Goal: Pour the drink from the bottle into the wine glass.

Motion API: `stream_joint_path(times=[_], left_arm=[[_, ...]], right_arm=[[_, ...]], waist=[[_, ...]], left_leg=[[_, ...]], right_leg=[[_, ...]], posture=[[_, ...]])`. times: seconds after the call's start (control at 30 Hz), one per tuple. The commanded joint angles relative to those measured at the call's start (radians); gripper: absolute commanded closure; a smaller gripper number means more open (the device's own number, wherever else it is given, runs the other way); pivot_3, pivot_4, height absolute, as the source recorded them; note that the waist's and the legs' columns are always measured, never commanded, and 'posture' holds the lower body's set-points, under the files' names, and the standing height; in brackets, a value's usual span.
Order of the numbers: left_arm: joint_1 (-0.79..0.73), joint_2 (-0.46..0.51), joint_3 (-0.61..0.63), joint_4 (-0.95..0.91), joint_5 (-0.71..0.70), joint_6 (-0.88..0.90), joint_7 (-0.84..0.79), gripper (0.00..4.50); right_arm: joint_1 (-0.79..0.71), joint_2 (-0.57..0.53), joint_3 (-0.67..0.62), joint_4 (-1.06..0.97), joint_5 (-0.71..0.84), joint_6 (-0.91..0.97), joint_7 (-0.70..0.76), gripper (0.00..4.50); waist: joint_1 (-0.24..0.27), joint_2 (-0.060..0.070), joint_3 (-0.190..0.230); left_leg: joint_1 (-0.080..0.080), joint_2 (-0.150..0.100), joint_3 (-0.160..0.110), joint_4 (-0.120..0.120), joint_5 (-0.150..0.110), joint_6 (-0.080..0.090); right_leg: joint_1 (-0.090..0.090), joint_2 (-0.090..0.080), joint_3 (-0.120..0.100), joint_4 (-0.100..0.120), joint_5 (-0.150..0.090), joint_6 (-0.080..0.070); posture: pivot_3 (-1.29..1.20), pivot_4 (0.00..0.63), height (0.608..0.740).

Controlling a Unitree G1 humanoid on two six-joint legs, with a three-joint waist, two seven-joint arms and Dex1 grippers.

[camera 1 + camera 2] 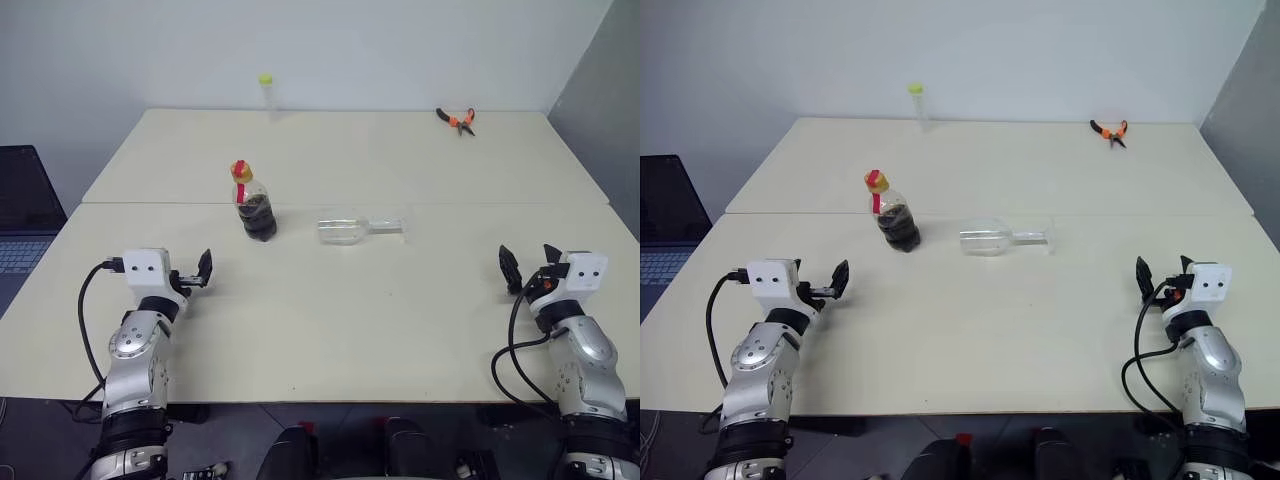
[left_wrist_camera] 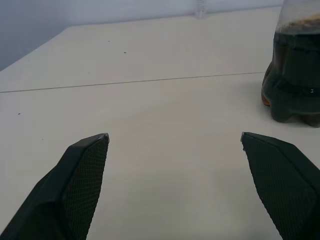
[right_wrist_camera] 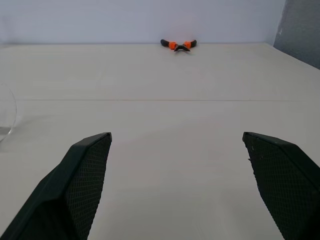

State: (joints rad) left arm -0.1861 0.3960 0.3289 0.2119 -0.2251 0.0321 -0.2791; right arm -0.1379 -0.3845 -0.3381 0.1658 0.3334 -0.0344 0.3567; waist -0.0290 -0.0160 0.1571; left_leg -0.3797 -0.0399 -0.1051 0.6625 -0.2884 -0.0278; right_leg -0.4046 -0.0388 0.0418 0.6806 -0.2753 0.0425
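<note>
A bottle (image 1: 253,205) of dark drink (image 1: 257,217) is standing upright left of centre on the cream table (image 1: 330,330), its cap on. The wine glass (image 1: 357,229) is lying on its side just right of it, long axis running left to right, bowl toward the bottle (it looks empty). The left gripper (image 1: 199,271) is waiting near the front edge, jaws spread wide and holding nothing, with the bottle farther off and a little to its right. The right gripper (image 1: 529,266), equally wide and empty, is sitting well to the glass's right, facing the back of the table.
</note>
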Motion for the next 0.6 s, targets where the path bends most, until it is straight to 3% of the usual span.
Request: stream_joint_path(times=[0.03,0.47,0.6], left_arm=[[0.005,0.017,0.0,-0.054,0.006,-0.027,-0.011,0.02],[0.02,0.038,-0.006,-0.052,0.021,-0.075,-0.047,0.02],[0.037,0.026,-0.031,-0.085,-0.012,-0.106,-0.119,0.02]], right_arm=[[-0.015,-0.007,-0.008,-0.021,0.005,-0.007,0.008,0.0],[0.029,-0.001,0.02,-0.125,0.032,0.055,0.063,0.0],[0.089,-0.031,0.056,-0.267,0.048,0.088,0.135,0.0]], waist=[[0.0,0.0,0.0],[0.0,0.0,0.0],[0.0,0.0,0.0]], left_leg=[[0.0,0.0,0.0,0.0,0.0,0.0],[0.0,0.0,0.0,0.0,0.0,0.0],[0.0,0.0,0.0,0.0,0.0,0.0]], right_leg=[[0.0,0.0,0.0,0.0,0.0,0.0],[0.0,0.0,0.0,0.0,0.0,0.0],[0.0,-0.001,0.0,0.0,0.0,0.0]], posture=[[0.0,0.15,0.74],[0.0,0.15,0.74],[0.0,0.15,0.74]])
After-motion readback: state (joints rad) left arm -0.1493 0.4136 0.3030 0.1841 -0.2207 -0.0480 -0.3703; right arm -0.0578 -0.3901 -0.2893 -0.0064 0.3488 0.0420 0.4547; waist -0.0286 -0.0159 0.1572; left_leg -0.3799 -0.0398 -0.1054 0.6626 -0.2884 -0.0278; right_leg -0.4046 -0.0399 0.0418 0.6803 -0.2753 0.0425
